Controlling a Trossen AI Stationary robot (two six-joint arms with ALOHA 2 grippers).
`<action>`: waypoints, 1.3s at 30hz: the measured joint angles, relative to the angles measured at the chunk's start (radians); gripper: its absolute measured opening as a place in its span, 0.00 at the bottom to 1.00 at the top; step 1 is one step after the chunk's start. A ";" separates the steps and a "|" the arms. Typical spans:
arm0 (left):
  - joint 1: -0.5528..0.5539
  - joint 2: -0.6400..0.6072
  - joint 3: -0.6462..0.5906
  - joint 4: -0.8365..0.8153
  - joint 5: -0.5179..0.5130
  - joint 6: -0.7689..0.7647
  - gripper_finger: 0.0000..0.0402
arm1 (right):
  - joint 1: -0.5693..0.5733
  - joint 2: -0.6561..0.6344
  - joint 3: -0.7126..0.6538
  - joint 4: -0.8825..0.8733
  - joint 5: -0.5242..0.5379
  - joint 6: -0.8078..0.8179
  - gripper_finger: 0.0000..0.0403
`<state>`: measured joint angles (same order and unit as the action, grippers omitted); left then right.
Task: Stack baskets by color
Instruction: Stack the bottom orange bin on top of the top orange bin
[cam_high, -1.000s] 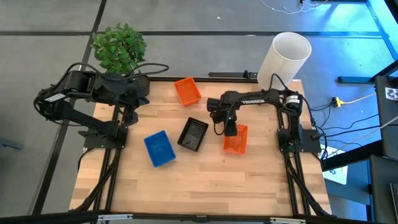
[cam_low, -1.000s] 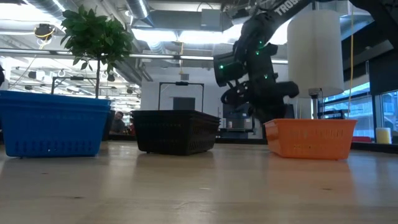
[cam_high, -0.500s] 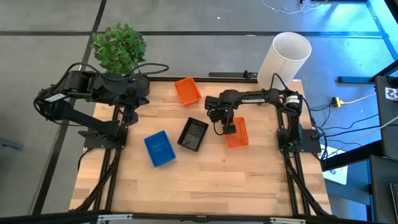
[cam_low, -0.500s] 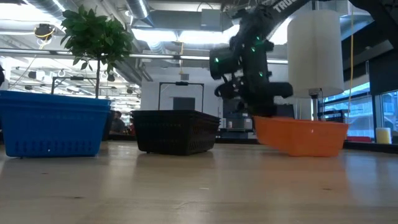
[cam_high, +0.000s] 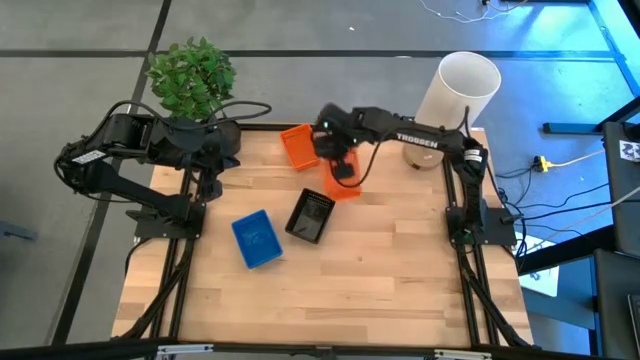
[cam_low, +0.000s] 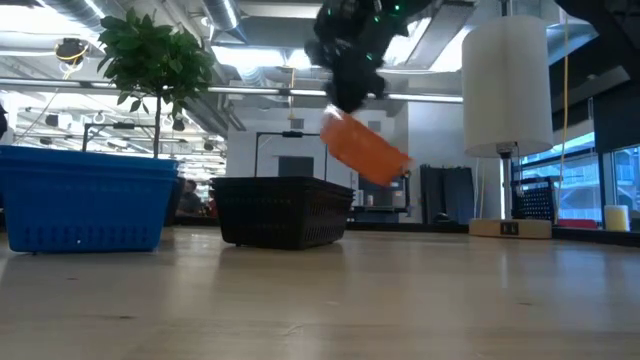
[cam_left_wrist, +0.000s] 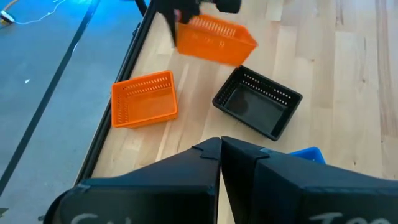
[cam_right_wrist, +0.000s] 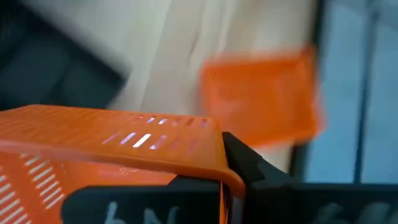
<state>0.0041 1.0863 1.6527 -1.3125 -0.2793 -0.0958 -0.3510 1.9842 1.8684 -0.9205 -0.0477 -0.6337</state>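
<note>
My right gripper (cam_high: 340, 168) is shut on an orange basket (cam_high: 342, 187), which hangs tilted above the table's middle, high over the black basket (cam_low: 282, 210) in the low view. A second orange basket (cam_high: 300, 146) rests on its base near the far edge. The black basket (cam_high: 312, 215) and a blue basket (cam_high: 257, 239) stand on the table nearer the front. My left gripper (cam_left_wrist: 221, 149) waits shut at the far left, holding nothing. My right gripper holds the orange basket by the rim of one wall, near a corner (cam_right_wrist: 212, 163), pinched between its fingers (cam_right_wrist: 249, 167). The fingers come slanting down from above. The basket is lifted clear of the table and hangs tilted below them (cam_low: 365, 152).
A potted plant (cam_high: 190, 75) stands at the table's far left corner. A tall white cylinder (cam_high: 455, 92) stands at the far right corner. Bare wood lies across the table's near half and right side (cam_high: 400, 270).
My right gripper has taken hold of the orange basket at the table's right, raised it clear, and swung it toward the far left, near the other orange basket. The wrist has turned, and the basket, level on the table before, now hangs tilted.
</note>
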 joint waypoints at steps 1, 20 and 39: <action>0.000 0.000 0.000 0.000 -0.001 0.000 0.01 | -0.007 0.002 0.019 0.046 -0.024 -0.001 0.00; 0.002 0.000 0.000 0.004 -0.059 -0.007 0.01 | -0.115 0.294 0.299 0.384 -0.114 -0.168 0.00; 0.080 0.000 0.000 0.003 -0.050 0.000 0.01 | -0.196 0.429 0.456 0.330 -0.165 -0.164 0.00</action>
<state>0.0839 1.0863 1.6527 -1.3095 -0.3291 -0.0954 -0.5472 2.4129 2.3245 -0.5901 -0.2123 -0.7975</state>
